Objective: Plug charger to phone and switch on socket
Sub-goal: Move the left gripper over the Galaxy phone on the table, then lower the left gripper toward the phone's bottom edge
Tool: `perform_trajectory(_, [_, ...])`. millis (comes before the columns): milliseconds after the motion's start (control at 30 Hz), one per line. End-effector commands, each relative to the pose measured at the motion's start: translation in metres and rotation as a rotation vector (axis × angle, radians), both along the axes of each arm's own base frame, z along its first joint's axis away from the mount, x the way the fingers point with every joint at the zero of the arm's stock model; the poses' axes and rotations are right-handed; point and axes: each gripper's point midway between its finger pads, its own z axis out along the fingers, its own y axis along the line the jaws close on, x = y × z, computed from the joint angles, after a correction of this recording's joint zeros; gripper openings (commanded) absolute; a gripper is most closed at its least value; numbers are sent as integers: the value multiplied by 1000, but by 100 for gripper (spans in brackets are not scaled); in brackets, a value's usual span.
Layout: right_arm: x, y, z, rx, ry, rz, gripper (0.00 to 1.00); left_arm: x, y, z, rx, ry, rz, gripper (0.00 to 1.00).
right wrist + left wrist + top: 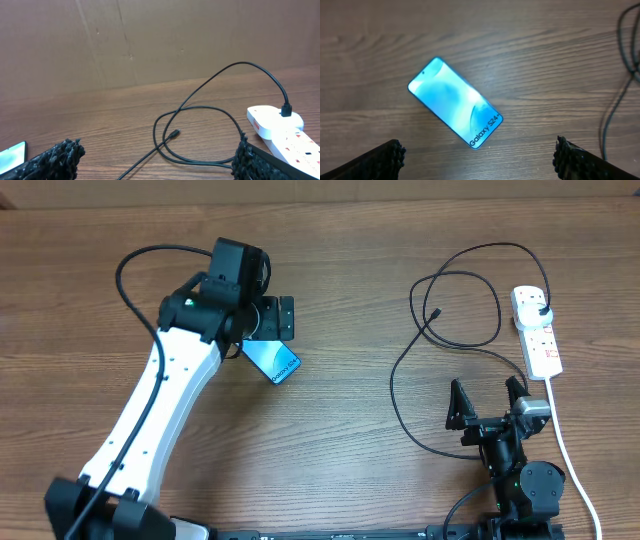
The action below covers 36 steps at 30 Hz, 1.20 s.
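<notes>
The phone [272,360] lies flat on the wooden table with its cyan screen up, partly under my left wrist. In the left wrist view the phone [455,102] sits diagonally just ahead of my left gripper [479,157], which is open and empty above it. The charger cable [497,310] loops loosely at the right, its connector tip [436,313] free on the table and its black plug [541,307] seated in the white socket [537,330]. My right gripper [487,392] is open and empty, near the front of the loops. The right wrist view shows the tip [175,133] and the socket [280,127].
The socket's thick white cord [570,450] runs down the right side past my right arm. A brown cardboard wall [150,40] stands behind the table. A strand of the black cable [615,100] shows at the right edge of the left wrist view.
</notes>
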Motion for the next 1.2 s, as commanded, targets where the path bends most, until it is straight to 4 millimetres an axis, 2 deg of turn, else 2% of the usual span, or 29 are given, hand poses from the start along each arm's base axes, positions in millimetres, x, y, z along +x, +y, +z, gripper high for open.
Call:
perform_trajectory(0, [0,1,-3,2,5,1,100,6,-1,-13,1,39,63,100])
perform_trajectory(167, [0,1,-3,2,5,1,100,7,-1,-37,2,109,113,100])
perform_trajectory(300, [0,1,-3,2,5,1,100,8,-1,-47,-14,140,171,100])
perform_trajectory(567, [0,0,-3,2,5,1,100,11,9,-53,-69,168,332,100])
perform_trajectory(800, [0,1,-3,2,5,1,100,18,12,-62,-90,179,373,100])
perform_trajectory(1167, [0,0,-3,2,5,1,100,20,-2,-116,-122,312,399,100])
